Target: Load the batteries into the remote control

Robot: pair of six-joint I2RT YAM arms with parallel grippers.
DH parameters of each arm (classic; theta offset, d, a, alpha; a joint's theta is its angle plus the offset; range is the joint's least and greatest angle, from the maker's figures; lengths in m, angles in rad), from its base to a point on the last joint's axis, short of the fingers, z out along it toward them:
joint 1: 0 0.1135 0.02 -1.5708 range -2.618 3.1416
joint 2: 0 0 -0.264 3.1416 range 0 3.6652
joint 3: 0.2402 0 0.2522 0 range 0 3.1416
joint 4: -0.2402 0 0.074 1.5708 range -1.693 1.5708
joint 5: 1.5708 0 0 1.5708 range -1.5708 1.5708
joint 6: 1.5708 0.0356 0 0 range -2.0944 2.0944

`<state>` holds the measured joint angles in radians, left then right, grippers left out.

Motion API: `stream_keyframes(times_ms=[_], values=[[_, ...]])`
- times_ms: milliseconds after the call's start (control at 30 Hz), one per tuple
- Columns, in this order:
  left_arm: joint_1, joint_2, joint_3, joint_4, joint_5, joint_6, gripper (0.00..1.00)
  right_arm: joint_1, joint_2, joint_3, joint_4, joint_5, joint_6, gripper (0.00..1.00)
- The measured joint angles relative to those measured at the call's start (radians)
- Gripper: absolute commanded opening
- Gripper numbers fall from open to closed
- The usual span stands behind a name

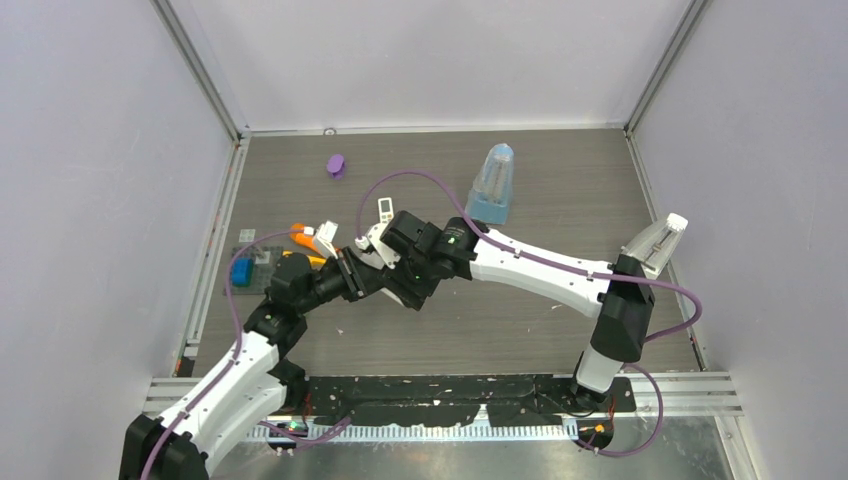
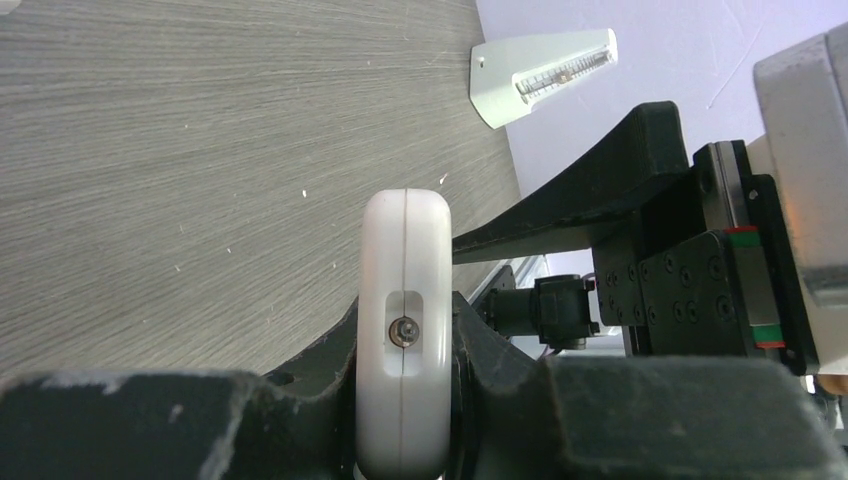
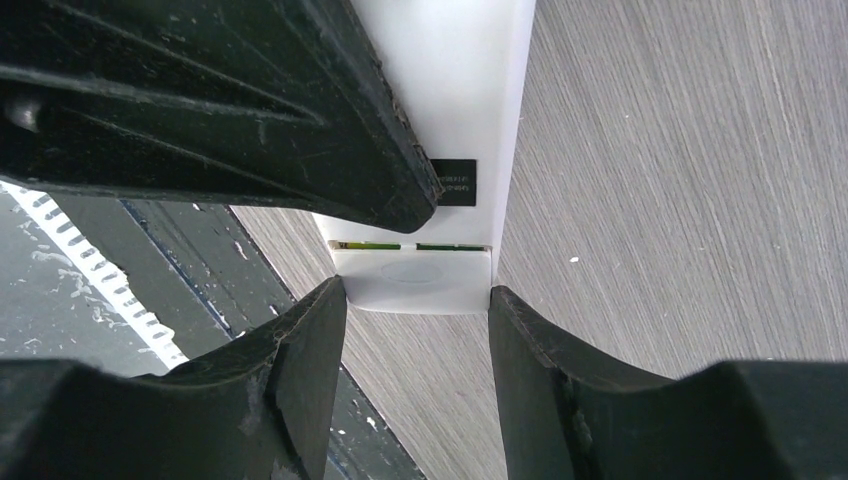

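The left gripper [image 2: 403, 335] squeezes the white remote [image 2: 402, 240] tight and holds it up on its thin edge. The right gripper [image 3: 413, 300] pinches the far end of the remote, with one finger [image 3: 300, 350] on each side. A thin green strip [image 3: 365, 245] shows in a slit at that end. I cannot tell if it is a battery.

The top camera looked steeply down from behind the arm bases at 6 o'clock, taking in the whole bench [image 1: 560, 170]. Both wrist cameras sat close on the white remote [image 2: 403, 330], which all three views shared; the left faced 3 o'clock.
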<state>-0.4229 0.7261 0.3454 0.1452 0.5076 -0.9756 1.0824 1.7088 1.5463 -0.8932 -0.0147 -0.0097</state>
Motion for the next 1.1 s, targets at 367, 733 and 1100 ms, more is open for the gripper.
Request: stream_keyframes(times_ms=[367, 733, 1100], values=[[0.005, 0.005, -0.031, 0.031, -0.005, -0.053, 0.00, -0.009, 0.018, 0.001, -0.001, -0.025, 0.019, 0.58], [0.011, 0.027, -0.054, 0.108, 0.012, -0.146, 0.00, -0.029, 0.036, 0.049, -0.055, -0.062, 0.014, 0.60], [0.013, 0.055, -0.072, 0.151, 0.030, -0.235, 0.00, -0.028, 0.074, 0.061, -0.050, -0.066, -0.015, 0.65]])
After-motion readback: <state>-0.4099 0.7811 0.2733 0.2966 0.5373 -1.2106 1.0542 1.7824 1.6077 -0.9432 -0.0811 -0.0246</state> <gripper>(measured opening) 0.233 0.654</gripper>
